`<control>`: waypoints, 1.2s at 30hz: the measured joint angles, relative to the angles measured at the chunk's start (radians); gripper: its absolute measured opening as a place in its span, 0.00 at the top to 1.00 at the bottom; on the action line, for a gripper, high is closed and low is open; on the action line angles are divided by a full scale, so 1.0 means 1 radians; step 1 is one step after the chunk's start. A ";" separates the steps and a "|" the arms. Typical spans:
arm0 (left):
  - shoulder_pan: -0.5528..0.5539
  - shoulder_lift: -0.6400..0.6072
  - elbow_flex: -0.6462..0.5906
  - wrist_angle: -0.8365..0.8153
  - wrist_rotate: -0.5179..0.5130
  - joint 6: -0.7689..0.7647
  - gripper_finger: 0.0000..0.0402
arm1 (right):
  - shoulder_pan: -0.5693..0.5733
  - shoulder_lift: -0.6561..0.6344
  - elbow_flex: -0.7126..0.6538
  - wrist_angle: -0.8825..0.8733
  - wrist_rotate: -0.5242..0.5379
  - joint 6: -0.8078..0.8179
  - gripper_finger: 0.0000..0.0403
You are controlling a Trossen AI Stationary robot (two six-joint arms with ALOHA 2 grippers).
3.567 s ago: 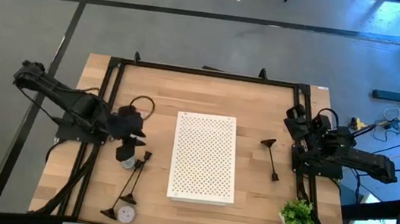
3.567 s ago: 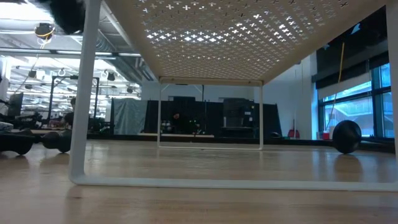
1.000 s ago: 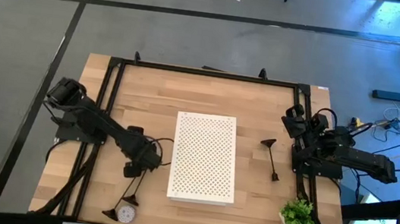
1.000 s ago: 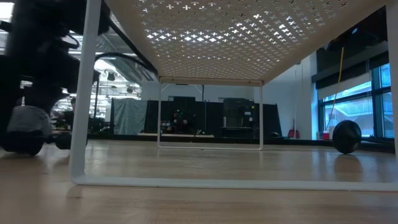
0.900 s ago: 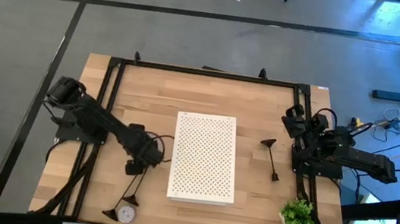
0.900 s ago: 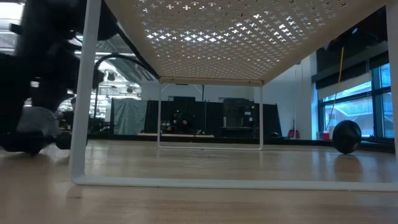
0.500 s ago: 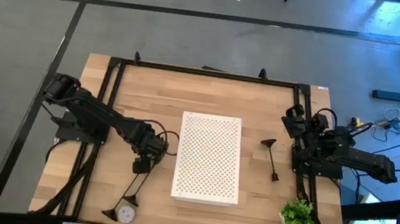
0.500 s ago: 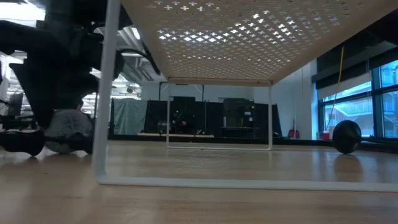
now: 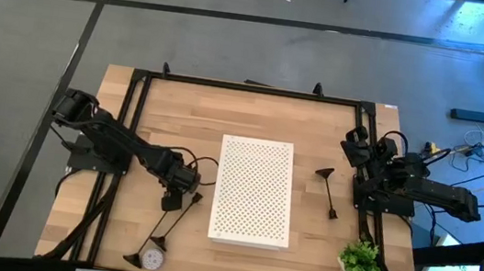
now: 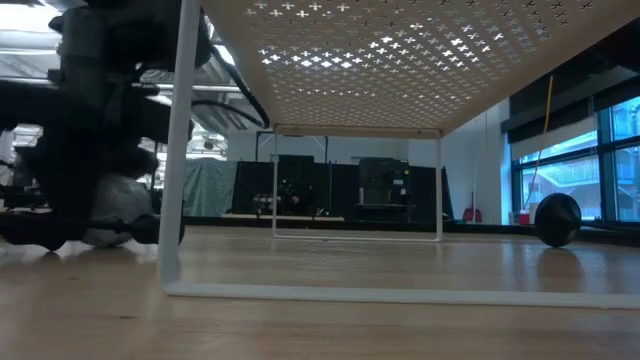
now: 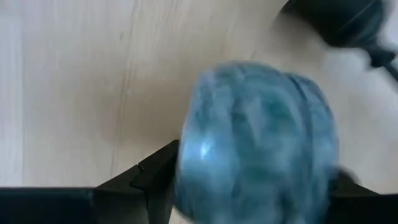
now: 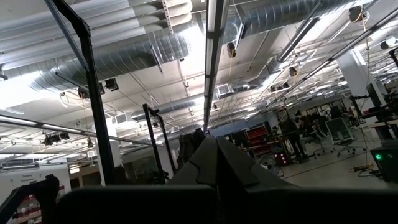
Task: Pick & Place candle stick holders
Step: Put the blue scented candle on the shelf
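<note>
The left arm (image 9: 129, 148) holds its jaws apart round a grey lump (image 11: 258, 137), the nearest candle holder (image 9: 163, 226) slanting away just beside them; the right arm (image 9: 421, 187) keeps its jaws together.

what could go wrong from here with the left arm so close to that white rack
The left tool works low beside the white perforated rack, so another nudge could shove the rack sideways. It sits around a bluish round object beside the top of a lying candle stick holder; a grip on that rather than the stem might slip. Dragging could also knock the round candle at the table edge. The right tool waits at the right edge.
</note>
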 joint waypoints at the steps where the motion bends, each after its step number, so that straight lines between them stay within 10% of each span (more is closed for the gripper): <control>1: 0.000 -0.001 -0.003 0.005 0.001 -0.004 0.48 | 0.000 0.000 0.000 0.000 0.000 0.000 1.00; 36: 0.000 -0.069 -0.006 -0.020 -0.040 0.020 0.57 | 0.000 0.000 0.000 -0.015 0.027 -0.011 1.00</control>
